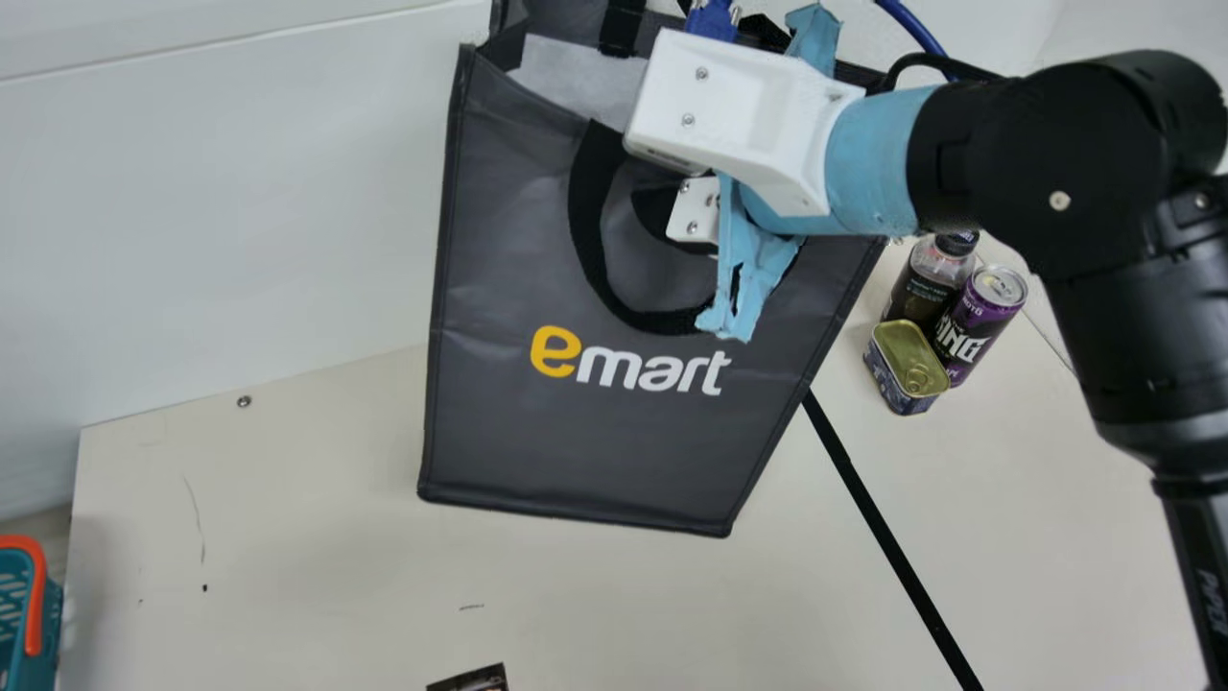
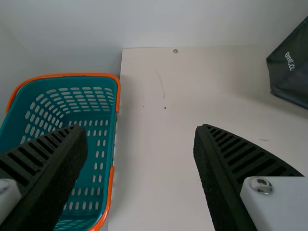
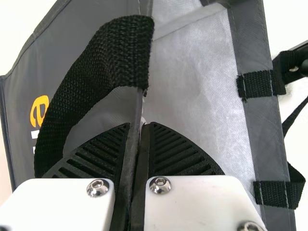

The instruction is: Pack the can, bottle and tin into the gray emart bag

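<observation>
Bag pinched by its rim in the right gripper's jaws; left gripper spread; can, bottle, tin near it on the surface; a sideways tug could topple them!

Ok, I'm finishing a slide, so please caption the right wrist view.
Claw shut on the rim of the bag, black handle beside it.

- The black right arm enters at the main view's right edge and bends sharply to a blue-wrapped wrist.
- The white-housed right gripper points toward that view's left; its ribbed fingers are pinched nearly together.
- The left gripper has both ribbed fingers spread wide.
</observation>
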### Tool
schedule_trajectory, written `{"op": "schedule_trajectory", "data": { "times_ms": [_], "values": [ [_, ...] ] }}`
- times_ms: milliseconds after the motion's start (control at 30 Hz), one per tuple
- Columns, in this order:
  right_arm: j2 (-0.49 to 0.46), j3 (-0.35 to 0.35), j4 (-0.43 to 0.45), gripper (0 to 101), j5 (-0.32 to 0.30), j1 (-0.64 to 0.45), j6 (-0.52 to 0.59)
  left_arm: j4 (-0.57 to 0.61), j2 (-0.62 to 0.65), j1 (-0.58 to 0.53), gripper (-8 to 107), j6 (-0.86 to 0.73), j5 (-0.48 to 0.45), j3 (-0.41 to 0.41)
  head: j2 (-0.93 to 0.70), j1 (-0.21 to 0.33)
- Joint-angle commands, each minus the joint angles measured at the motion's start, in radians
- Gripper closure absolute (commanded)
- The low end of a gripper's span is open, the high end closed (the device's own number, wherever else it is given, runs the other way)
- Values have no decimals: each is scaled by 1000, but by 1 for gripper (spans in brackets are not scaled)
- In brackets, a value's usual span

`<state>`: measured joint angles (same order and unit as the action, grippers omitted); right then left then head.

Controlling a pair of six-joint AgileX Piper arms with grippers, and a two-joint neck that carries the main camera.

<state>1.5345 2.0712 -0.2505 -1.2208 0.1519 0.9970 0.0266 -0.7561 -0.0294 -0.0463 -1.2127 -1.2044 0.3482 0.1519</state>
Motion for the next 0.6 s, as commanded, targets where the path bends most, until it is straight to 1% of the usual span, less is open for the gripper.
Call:
{"op": "schedule_trajectory", "data": {
  "times_ms": [0, 567],
  "values": [
    [-19, -16, 11, 101, 1, 14, -7, 0, 0, 0, 9, 0, 0, 0, 1, 23],
    [-171, -148, 103, 101, 1, 133, -85, 0, 0, 0, 9, 0, 0, 0, 1, 23]
  ]
}}
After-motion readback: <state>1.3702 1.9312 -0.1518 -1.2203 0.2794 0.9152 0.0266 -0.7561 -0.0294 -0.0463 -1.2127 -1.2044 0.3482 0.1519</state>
